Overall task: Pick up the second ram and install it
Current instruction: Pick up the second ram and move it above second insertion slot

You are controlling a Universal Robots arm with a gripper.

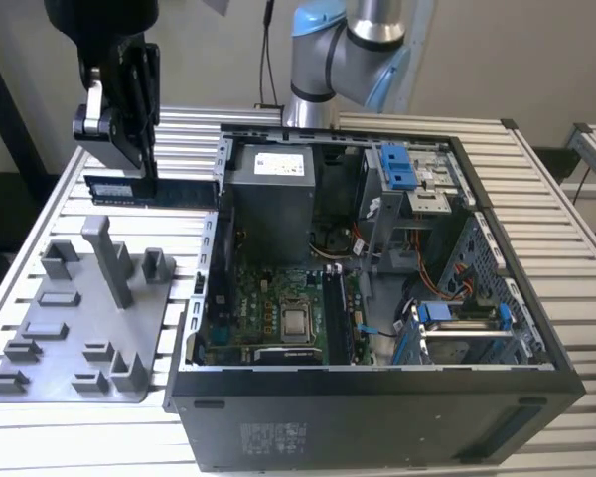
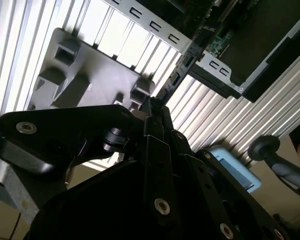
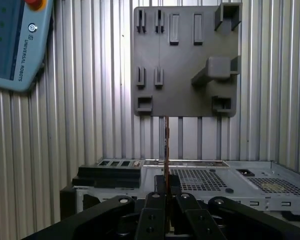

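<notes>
**Fingers.** The black parallel-finger gripper (image 1: 145, 185) is closed. Its fingers (image 3: 151, 214) clamp the two flat faces of the second ram (image 1: 184, 191), a long, thin, dark-blue circuit-board stick. In the first wrist view the second ram (image 3: 166, 150) is seen edge-on, running straight out from between the tips of the gripper (image 3: 166, 194). In the second wrist view the second ram (image 2: 176, 75) likewise projects from the gripper (image 2: 155, 106).

**Position of the part.** In the exterior view the second ram sits at 10 o'clock in the picture. It is held level, on its long edge, above the slatted aluminium table (image 1: 566, 258). The grip falls at about the middle of the stick's length. The end at the exterior view's right lies just beside the side wall of the open black desktop computer case (image 1: 377, 427). Whether it touches that wall cannot be determined.

**Surroundings.**
- The grey plastic fixture tray with upright posts (image 1: 149, 328) rests on the table at 7 o'clock from the gripper, and it shows in both wrist views (image 3: 185, 95) (image 2: 105, 75).
- The case lies at 4 o'clock from the gripper, with a green motherboard (image 1: 268, 318) on its floor.
- The silver and light-blue robot arm (image 1: 348, 50) stands at 12 o'clock in the exterior view.
- A light-blue teach pendant (image 3: 12, 45) lies on the table slats.
</notes>
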